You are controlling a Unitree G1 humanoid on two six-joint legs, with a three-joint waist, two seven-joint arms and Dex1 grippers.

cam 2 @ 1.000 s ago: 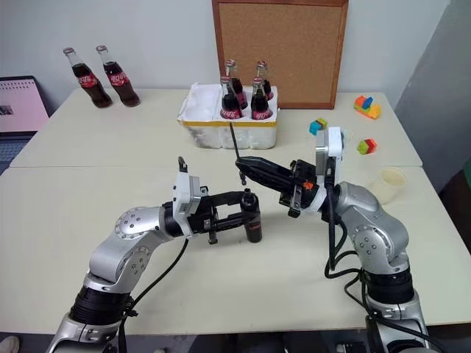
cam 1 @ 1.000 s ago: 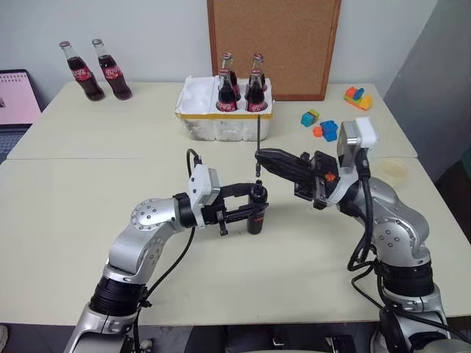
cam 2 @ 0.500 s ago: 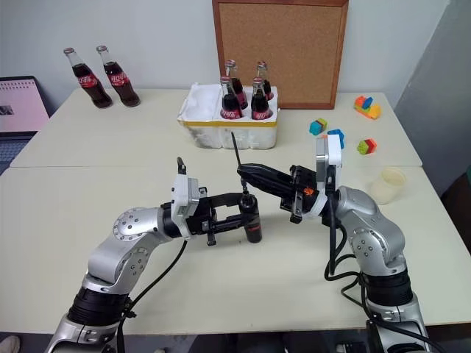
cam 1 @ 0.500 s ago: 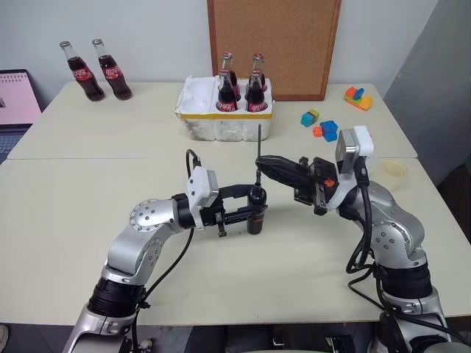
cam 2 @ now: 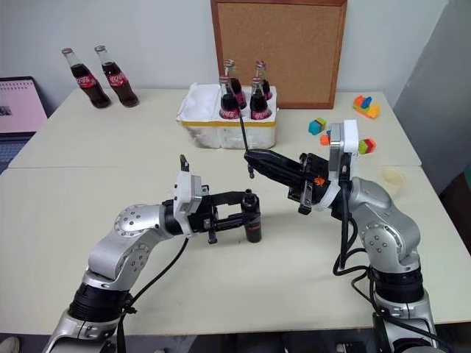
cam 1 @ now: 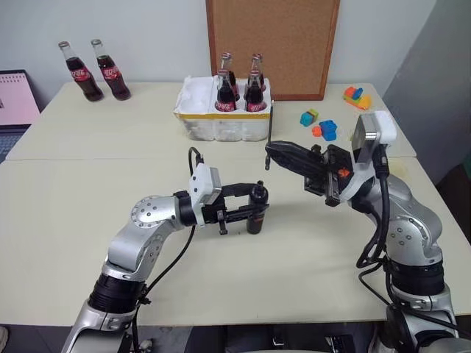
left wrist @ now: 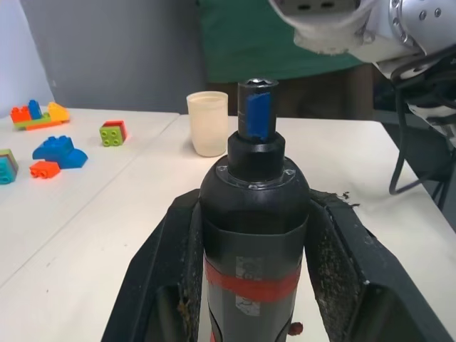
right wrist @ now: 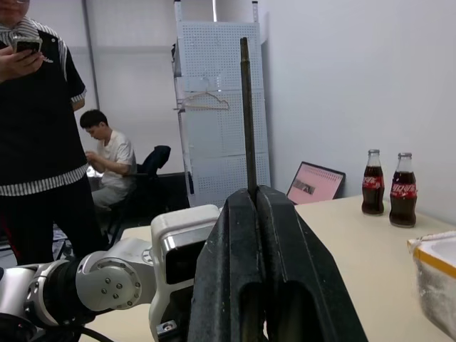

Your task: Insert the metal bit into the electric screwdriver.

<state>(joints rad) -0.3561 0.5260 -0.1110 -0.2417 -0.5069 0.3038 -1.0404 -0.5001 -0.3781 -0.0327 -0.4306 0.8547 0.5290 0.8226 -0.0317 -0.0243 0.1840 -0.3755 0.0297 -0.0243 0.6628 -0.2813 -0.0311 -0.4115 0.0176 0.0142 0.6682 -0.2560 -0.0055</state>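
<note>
Beige table (cam 1: 66, 213), white wall, corkboard (cam 1: 272, 44) leaning behind, laptop (cam 1: 16, 99).

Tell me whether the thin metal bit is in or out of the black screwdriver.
Out: the thin dark metal bit sits apart from the black pen-shaped screwdriver.

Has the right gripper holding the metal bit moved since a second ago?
Yes. The right gripper, shut on the metal bit, has risen toward the white bottle tray, away from the electric screwdriver.

Both arms were silver-grey metal with black joint rings and screwed round caps. White camera blocks sat at each wrist, black cables looped alongside. Fingers (cam 1: 234, 213) were black and tapered.
</note>
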